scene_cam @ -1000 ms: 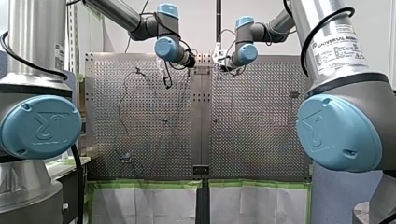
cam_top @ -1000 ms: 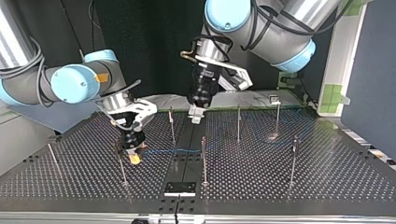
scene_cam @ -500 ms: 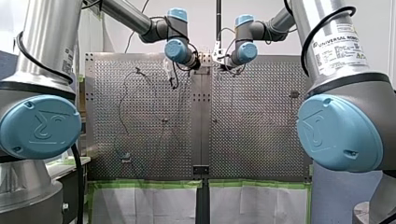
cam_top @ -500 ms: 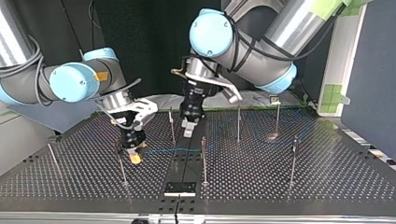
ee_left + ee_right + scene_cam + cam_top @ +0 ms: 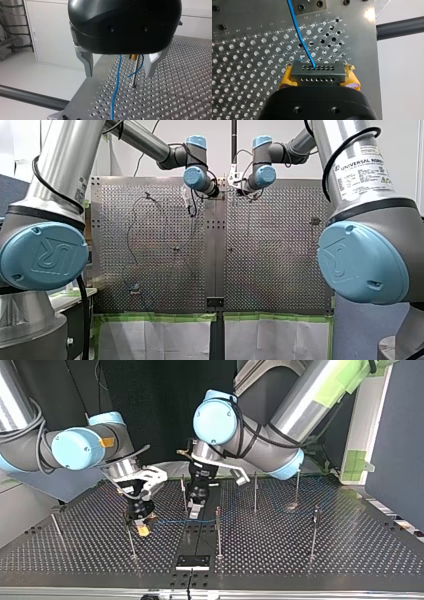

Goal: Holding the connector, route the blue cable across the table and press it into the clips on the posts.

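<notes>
Clenched in right claw (image 5: 318, 77), between yellow pads (image 5: 287, 80): dark rectangular connector (image 5: 317, 72), low over perforated metal desk (image 5: 249, 62) — thin blue cable (image 5: 299, 35) trailing from it. Released: left claw (image 5: 119, 67), metal fingers (image 5: 87, 65) spread above cable, slim post (image 5: 135, 72) beside.

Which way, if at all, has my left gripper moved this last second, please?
Yes: in the top view my left gripper has dropped toward the view's left, still open.

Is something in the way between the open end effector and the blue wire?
Nothing visible blocks it. In the left wrist view my left end effector is open, and the blue cable runs under the gap between its fingers. A thin post stands right beside the cable there, so one finger might bump it.
</notes>
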`<state>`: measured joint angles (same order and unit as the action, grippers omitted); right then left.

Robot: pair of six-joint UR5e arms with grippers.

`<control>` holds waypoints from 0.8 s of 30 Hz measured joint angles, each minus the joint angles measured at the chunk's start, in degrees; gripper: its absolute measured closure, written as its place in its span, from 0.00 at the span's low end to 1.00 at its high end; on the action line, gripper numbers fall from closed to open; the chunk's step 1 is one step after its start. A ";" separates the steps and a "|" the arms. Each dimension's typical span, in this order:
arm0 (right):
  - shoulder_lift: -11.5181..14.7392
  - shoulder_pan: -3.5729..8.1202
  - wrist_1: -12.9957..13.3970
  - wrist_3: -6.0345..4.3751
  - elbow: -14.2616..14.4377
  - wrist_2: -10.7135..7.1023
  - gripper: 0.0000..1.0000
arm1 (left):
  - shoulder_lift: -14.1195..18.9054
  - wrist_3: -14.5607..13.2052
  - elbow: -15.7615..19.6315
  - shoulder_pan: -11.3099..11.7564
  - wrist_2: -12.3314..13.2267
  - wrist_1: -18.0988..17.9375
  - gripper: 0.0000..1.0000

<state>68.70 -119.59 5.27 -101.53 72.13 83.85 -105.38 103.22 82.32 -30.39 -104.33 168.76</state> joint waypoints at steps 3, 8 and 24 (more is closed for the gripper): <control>0.00 0.00 0.01 0.00 0.00 0.01 1.00 | -1.32 0.11 -1.37 0.11 -0.21 0.39 0.00; 0.00 0.02 0.01 0.00 0.00 0.01 1.00 | -2.41 0.13 -3.56 0.25 -1.38 0.52 0.00; 0.00 0.02 0.09 0.00 0.00 -0.07 1.00 | -6.79 0.25 -8.71 1.68 -1.06 2.39 0.00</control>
<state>68.70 -119.58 5.36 -101.53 72.13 83.78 -112.17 103.46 73.61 -28.71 -105.39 171.15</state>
